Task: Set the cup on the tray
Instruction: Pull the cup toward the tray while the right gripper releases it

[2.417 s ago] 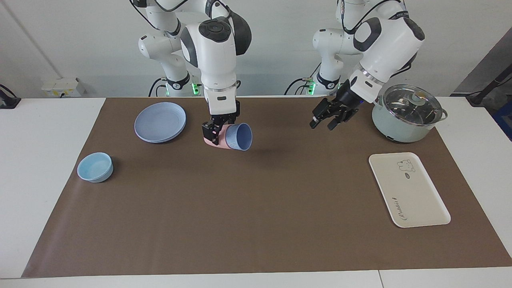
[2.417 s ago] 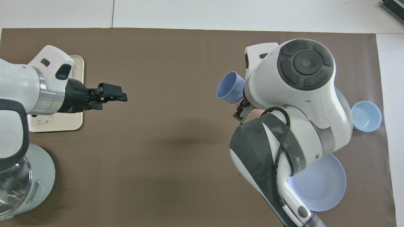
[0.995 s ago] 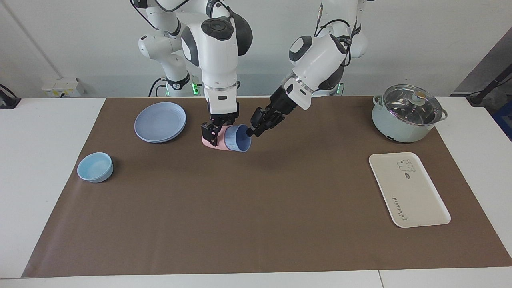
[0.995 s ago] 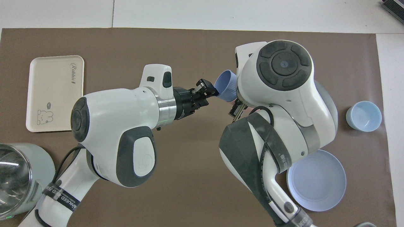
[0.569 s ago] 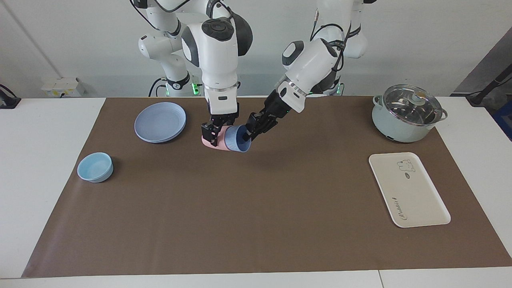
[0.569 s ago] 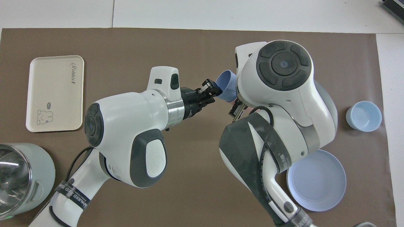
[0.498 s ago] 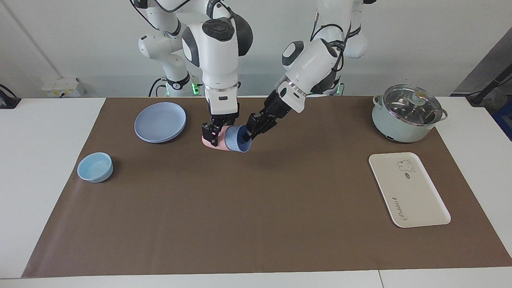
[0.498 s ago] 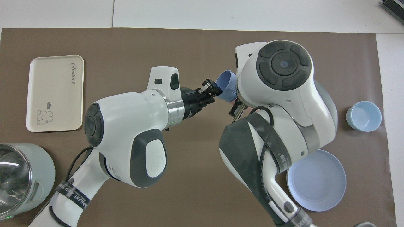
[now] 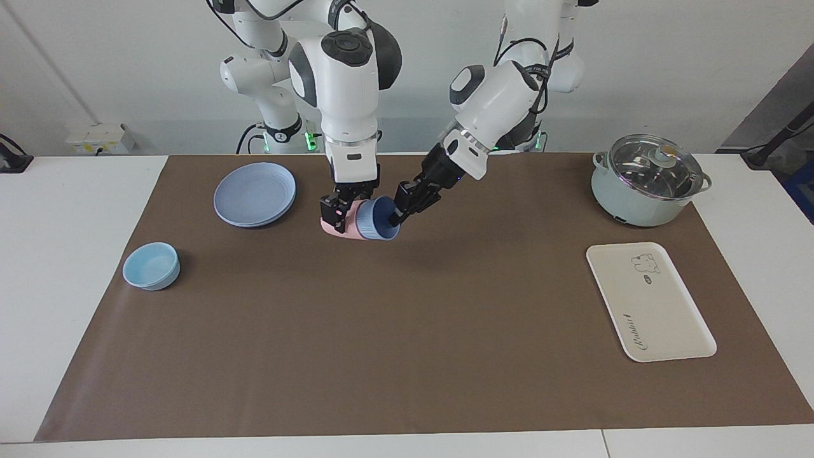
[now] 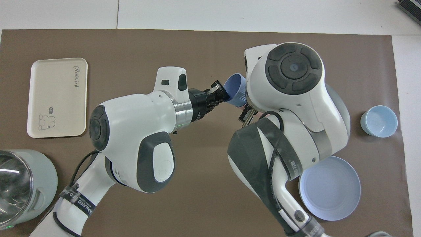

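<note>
The periwinkle-blue cup lies tilted on its side in the air, nested inside a pink cup, over the mat between the plate and the table's middle. My right gripper comes down from above and is shut on the pink cup. My left gripper reaches in sideways, its fingertips shut on the blue cup's rim at the open mouth. The cream tray lies flat with nothing on it toward the left arm's end of the table.
A lidded pale-green pot stands nearer to the robots than the tray. A round blue plate and a light-blue bowl sit toward the right arm's end.
My left arm swung over from near the pot to the cup's mouth, and its fingers closed on the blue rim. My right gripper kept holding the nested cups almost still.
</note>
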